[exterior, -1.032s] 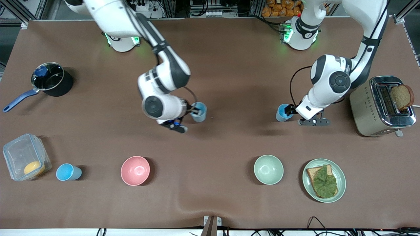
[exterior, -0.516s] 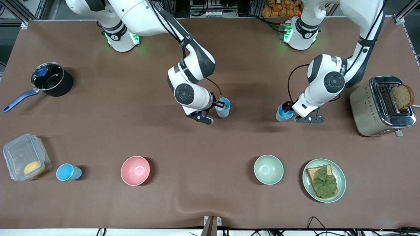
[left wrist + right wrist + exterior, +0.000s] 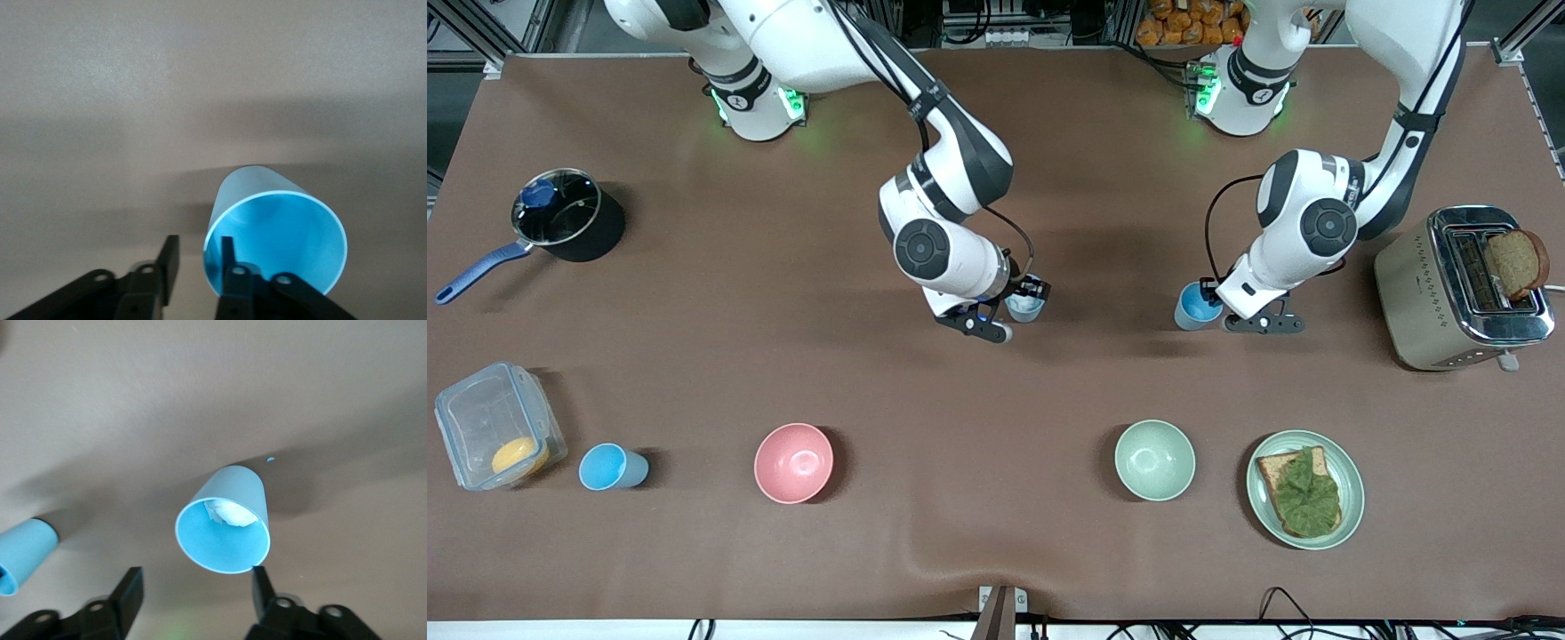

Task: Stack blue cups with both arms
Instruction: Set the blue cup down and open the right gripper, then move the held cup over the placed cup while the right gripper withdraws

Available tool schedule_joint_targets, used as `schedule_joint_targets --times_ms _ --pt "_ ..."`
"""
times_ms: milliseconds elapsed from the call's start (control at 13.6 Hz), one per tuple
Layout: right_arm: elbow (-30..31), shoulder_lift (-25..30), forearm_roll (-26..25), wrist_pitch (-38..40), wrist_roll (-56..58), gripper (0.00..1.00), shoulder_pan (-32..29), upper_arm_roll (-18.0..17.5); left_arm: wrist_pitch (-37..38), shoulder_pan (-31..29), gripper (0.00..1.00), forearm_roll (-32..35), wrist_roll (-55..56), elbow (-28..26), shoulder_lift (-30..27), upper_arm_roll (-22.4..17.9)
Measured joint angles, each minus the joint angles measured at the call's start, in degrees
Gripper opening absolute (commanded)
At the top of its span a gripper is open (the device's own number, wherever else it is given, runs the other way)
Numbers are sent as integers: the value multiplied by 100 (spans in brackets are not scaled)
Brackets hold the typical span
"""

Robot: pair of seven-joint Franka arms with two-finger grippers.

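Spreading its fingers wide, the right gripper (image 3: 197,579) hangs just above a blue cup (image 3: 223,527) near the middle of the brown table (image 3: 996,533). One finger sits by the rim and the other well clear, so nothing is pinched. This cup appears to stand on the table and holds a small white crumpled scrap.

The left gripper (image 3: 199,250) is set much narrower and straddles the wall of a second cup (image 3: 277,233), one finger inside the mouth and one outside. A gap shows at the outer finger, so I judge the wall is not clamped. That cup stands toward the left arm's end, near the toaster (image 3: 1458,289).

A third cup (image 3: 609,467) stands beside a clear plastic box (image 3: 494,422), nearer the front camera.

These cups are smooth, thin-walled, tapered plastic tumblers. They are likely light, a little slippery and easy to tip. The rim, with one finger inside, looks the surest hold. The taper should let one slide into another if lowered upright and centred.
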State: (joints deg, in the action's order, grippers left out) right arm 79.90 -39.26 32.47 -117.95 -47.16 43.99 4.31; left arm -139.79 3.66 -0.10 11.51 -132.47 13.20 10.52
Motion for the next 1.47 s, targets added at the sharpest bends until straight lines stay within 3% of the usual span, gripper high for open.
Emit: schedule_joint_targets --times_ms 295,590,1032,1475 --pt "-414 329 -44 1791 39 100 -1043 100 -72 -2 0 -26 0 78 -76 11" --pt "-503 590 -807 3092 1138 100 -2251 110 -106 -2 0 -27 0 364 -425 130" --pt "-505 671 -2255 3602 2734 100 -3244 104 -54 610 0 -618 799 1087 -642 702" --pt "-492 1084 -2979 3670 4325 100 -3996 104 -40 1783 4 -574 2354 1597 -195 885"
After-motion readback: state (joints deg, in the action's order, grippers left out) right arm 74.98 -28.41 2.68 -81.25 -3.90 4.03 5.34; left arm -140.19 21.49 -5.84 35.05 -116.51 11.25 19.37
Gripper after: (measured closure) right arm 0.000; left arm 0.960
